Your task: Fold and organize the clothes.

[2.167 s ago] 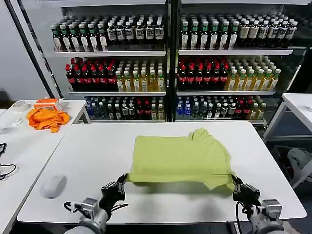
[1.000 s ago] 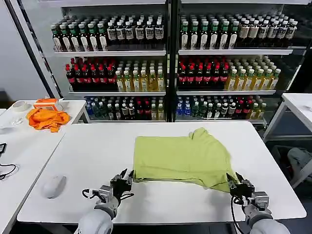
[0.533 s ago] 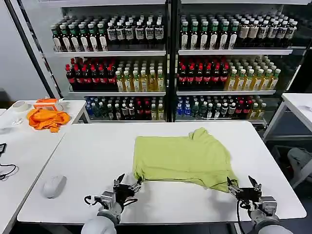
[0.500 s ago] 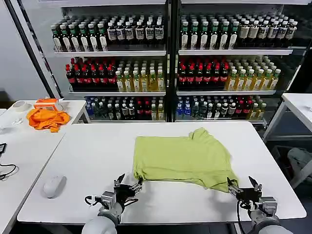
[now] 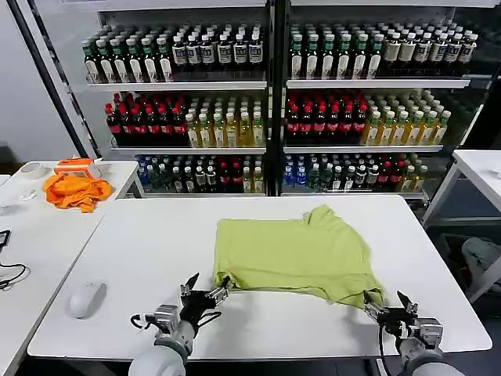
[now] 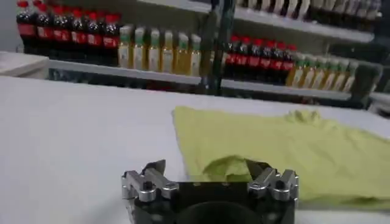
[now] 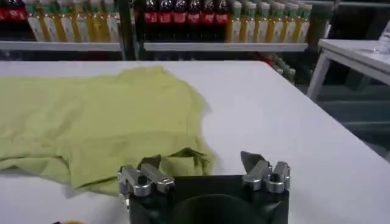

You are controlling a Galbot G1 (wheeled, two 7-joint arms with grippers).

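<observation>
Now | left gripper (image 5: 205, 296) jaws wide, empty | right gripper (image 5: 389, 309) same | T-shirt (image 5: 293, 252) released

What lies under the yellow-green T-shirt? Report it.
The T-shirt lies folded on the white table. Bare tabletop shows all around it; whatever lies beneath or inside the fold is covered. Both grippers, left and right, are open nearby.

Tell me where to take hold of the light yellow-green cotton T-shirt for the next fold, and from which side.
Probably grip the light yellow-green cotton T-shirt at its two near corners, coming in low from the robot's side of the white table. That near edge is folded and lies closest. The open left end effector and open right end effector each already face a corner, where the cloth bunches up.
</observation>
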